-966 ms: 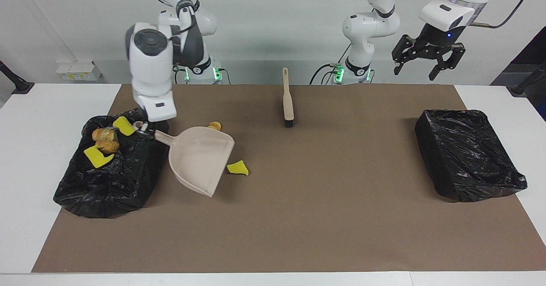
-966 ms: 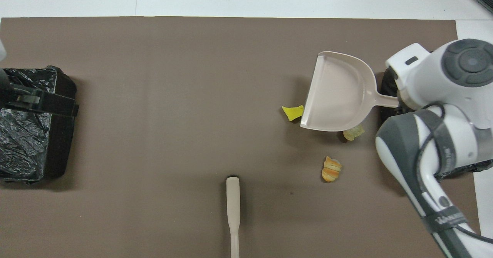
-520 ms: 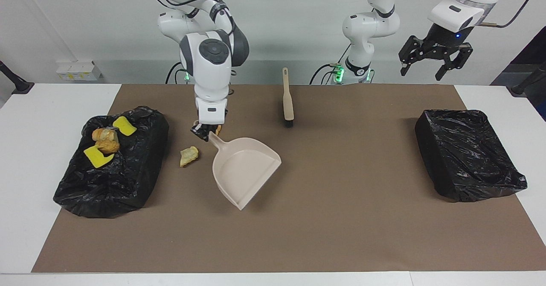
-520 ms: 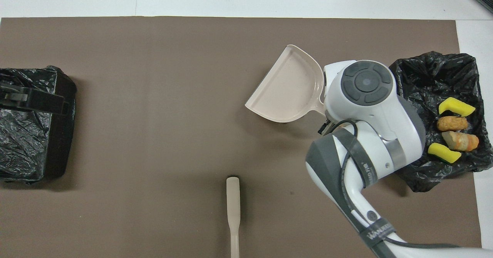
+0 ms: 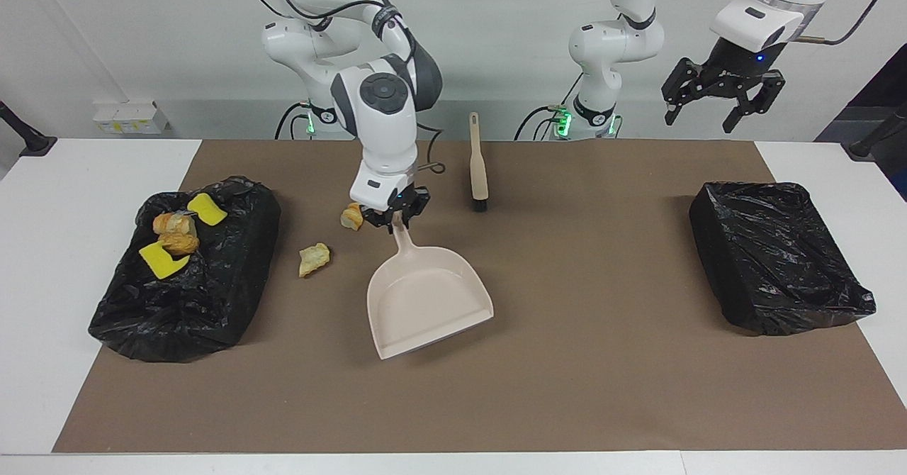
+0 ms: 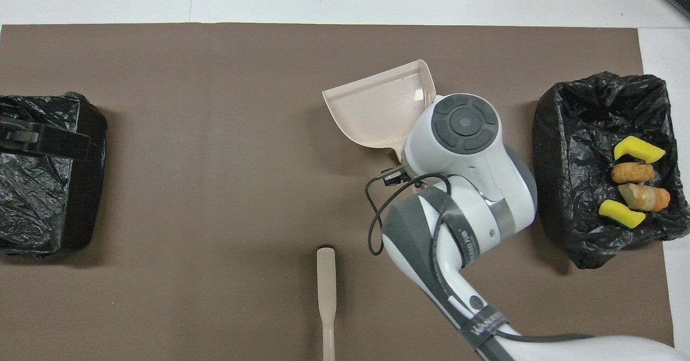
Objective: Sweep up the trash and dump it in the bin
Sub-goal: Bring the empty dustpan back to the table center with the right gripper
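Robotics lab: two Franka arms point(image 5: 382, 99) w/ cabling, bare white wall, brown mat point(image 5: 567, 361) on white table point(image 5: 71, 177).

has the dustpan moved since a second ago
Yes. The dustpan, held at its handle by the right gripper, has swung away from the bin holding trash at the right arm's end, toward mid-table, and now lies nearer the brush.

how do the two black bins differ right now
The bin at the right arm's end holds four trash pieces, yellow and tan-brown; the bin at the left arm's end shows no trash inside. The first has a slumped, rumpled liner, the second keeps straighter walls. Both are black-lined and sit on the brown mat.
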